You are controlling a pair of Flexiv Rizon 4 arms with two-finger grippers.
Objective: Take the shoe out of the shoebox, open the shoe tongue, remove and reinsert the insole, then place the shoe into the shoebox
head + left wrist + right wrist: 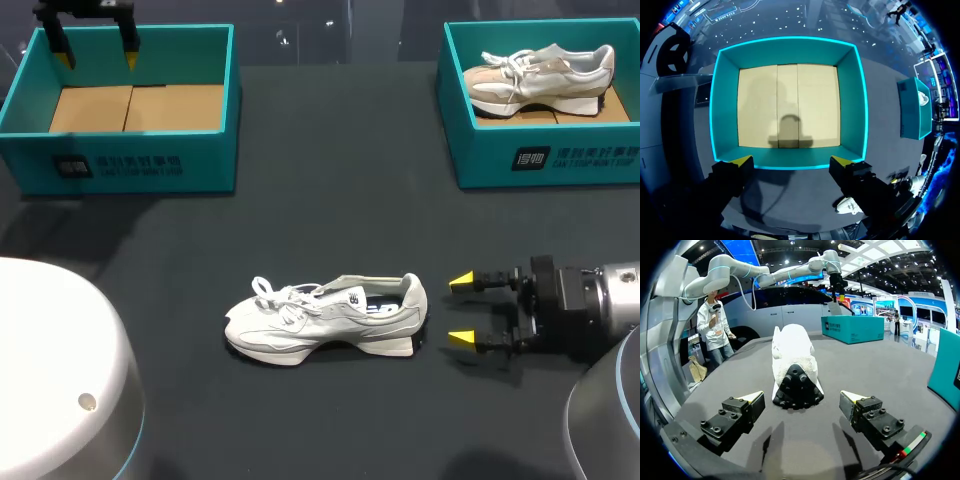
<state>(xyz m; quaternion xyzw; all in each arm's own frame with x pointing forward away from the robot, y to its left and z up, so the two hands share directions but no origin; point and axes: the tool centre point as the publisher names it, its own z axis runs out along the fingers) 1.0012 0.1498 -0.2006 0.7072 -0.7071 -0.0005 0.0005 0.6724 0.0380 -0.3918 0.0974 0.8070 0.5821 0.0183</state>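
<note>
My right hand (461,311) gapes wide, gripping nothing; the white shoe (325,318) lies on the desk (330,200) just ahead of it, heel nearest. My left hand (97,58) hangs open over a teal shoebox (120,165).

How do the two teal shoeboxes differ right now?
The left shoebox is empty, with its cardboard floor bare, while the right shoebox holds a beige-and-white shoe. The left pincer hangs open above the left shoebox, while no pincer is over the right shoebox. Both are teal and open-topped, with black print on the front wall.
</note>
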